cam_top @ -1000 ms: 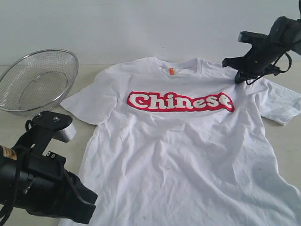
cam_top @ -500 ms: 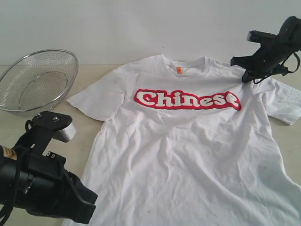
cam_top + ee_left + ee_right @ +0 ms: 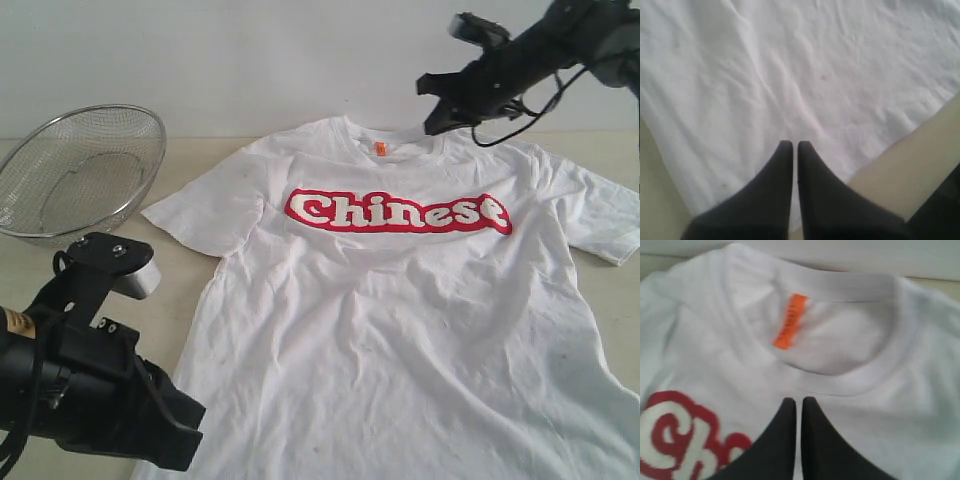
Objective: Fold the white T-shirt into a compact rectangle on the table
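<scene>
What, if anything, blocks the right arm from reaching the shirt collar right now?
Probably nothing, so likely yes. The right gripper hangs close to the collar of the shirt, with no object between them. Its jaws are shut, so it would have to open before grasping.

A wire strainer (image 3: 80, 170) stands left of the white T-shirt (image 3: 400, 320), near its sleeve, narrowing that side. Bare table (image 3: 605, 155) lies open beyond the right sleeve. The left arm (image 3: 90, 400) seemingly blocks the near-left corner.
</scene>
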Robot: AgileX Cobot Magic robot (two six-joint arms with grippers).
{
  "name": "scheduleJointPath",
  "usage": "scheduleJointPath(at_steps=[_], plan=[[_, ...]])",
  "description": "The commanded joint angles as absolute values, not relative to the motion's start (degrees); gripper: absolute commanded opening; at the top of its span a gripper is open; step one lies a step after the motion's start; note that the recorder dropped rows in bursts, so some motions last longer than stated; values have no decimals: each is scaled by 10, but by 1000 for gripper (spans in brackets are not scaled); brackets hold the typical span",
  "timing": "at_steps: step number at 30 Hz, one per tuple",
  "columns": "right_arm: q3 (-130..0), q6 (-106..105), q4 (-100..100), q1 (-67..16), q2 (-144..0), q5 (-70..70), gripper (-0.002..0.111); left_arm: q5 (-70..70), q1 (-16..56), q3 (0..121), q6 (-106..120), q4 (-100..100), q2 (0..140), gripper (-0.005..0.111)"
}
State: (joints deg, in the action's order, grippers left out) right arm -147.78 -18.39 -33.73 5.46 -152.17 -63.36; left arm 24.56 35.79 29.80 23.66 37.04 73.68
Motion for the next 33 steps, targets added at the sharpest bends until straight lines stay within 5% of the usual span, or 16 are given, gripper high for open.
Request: scheduleJointPath(at_steps=[1,12,21,33], plan=[[-1482,-215,-354,-13,-1511,-639,0,223,359,301,178,301,710,4],[-1482,-217,-387,-100,-1511,-572,0,249,344,301,-197,-79,630,4],[-1482,-213,-389,-109,-1510,-592,0,52,256,330,-313,-207,709,4],[-1482,-219,-382,-38,-1480,-684,0,122,205,663,-253,-202,1027,4]])
